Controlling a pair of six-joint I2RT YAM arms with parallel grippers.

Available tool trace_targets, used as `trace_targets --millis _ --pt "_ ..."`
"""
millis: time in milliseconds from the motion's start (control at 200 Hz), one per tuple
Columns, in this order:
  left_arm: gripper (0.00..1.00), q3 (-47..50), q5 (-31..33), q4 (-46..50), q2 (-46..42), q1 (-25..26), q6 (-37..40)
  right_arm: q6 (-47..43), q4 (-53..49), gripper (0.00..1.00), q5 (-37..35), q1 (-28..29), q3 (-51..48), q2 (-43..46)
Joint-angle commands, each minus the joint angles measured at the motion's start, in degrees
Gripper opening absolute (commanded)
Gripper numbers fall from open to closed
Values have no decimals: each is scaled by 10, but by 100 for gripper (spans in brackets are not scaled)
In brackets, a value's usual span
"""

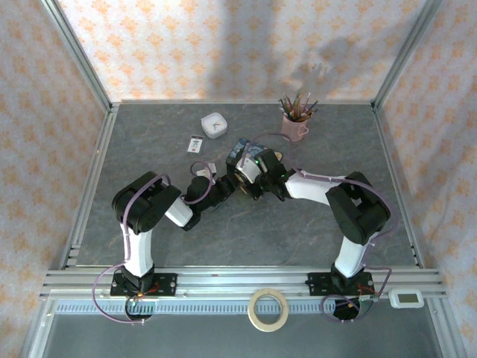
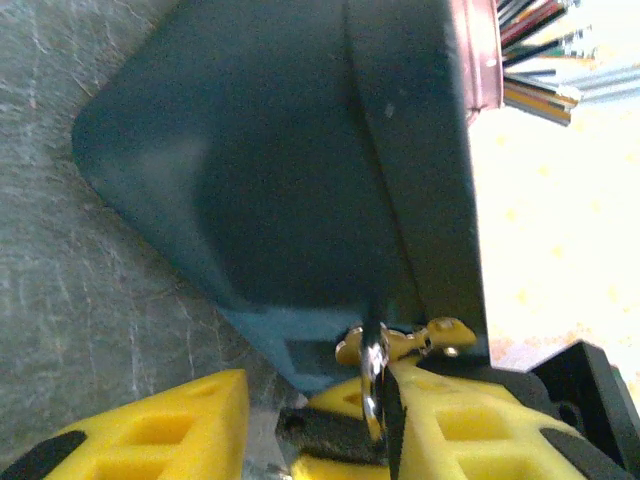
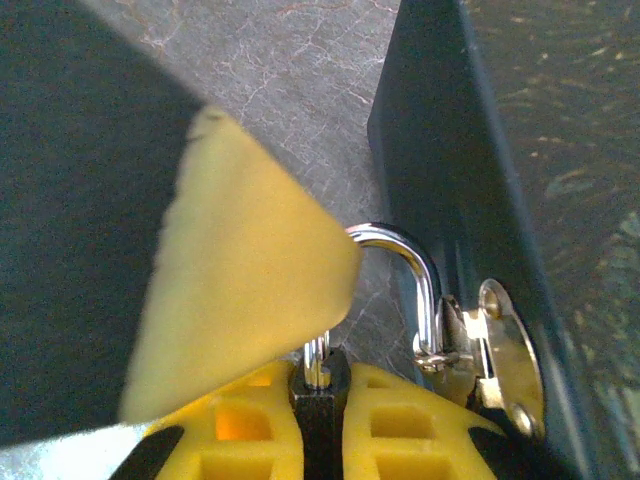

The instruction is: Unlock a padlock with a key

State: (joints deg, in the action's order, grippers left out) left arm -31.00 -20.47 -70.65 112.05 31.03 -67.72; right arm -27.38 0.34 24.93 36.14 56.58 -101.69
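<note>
Padlock (image 3: 322, 412) body sits clamped between the yellow fingers (image 3: 420, 425) of my right gripper (image 3: 322, 400), which is closed on its flat sides at the bottom of the right wrist view. Its silver shackle (image 3: 402, 245) arches up and over to the right and passes down through the loop of a brass hasp (image 3: 500, 350). The hasp is fixed to the edge of a dark blue box (image 3: 470, 150).

A blurred yellow finger (image 3: 240, 290) of the left gripper (image 2: 310, 410) hangs very close to this camera and overlaps the left leg of the shackle. In the left wrist view I see that gripper's yellow fingers (image 2: 150, 430) at the bottom. A thin silvery piece (image 2: 372, 385) stands upright just below the hasp. I cannot tell whether that piece is the key or the shackle. The left jaws are not gripping anything.

From above, both grippers meet mid-table, left (image 1: 223, 186) and right (image 1: 246, 175), right against the box. Behind them on the grey table (image 1: 223, 239) stand a pink cup of pencils (image 1: 296, 123), a white square object (image 1: 215, 124) and a small card (image 1: 195, 144). A roll of tape (image 1: 268, 309) lies on the near rail.
</note>
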Motion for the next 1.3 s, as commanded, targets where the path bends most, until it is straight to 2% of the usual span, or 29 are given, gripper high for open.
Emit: trace_targets --millis 0,265,460,505,555,626,716,756,771,796,1066,1141,1201,1296 --pt "37 -20 21 -52 21 3 -14 9 27 0 19 -4 -2 13" --pt "31 -43 20 -71 47 3 -25 5 22 0 21 -4 1 14" --pt "0 -48 21 -66 53 3 -20 7 23 0 19 -4 0 17" --pt "0 -48 21 -68 57 3 -21 9 25 0 17 -4 -2 18" --pt "0 -48 18 -73 59 3 -21 9 26 8 14 -3 -5 21" --pt "0 -47 18 -74 61 2 -22 18 29 25 13 -3 -9 28" --pt "0 -44 19 -75 60 3 -22 37 25 35 26 -4 -11 46" --pt "0 -44 20 -75 60 3 -23 49 17 44 33 -4 -12 57" --pt "0 -44 21 -75 60 3 -22 54 14 51 35 -4 -12 61" --pt "0 -43 20 -76 60 3 -22 64 6 54 36 -3 -11 69" --pt "0 -38 18 -89 60 4 -29 177 -41 67 -24 -14 -27 164" --pt "0 -36 17 -88 59 4 -28 216 -31 67 -30 -30 -33 182" --pt "0 -33 16 -89 59 4 -28 262 -18 68 -67 -46 -36 192" --pt "0 -27 19 -92 58 4 -28 362 -14 70 -168 -75 -31 187"
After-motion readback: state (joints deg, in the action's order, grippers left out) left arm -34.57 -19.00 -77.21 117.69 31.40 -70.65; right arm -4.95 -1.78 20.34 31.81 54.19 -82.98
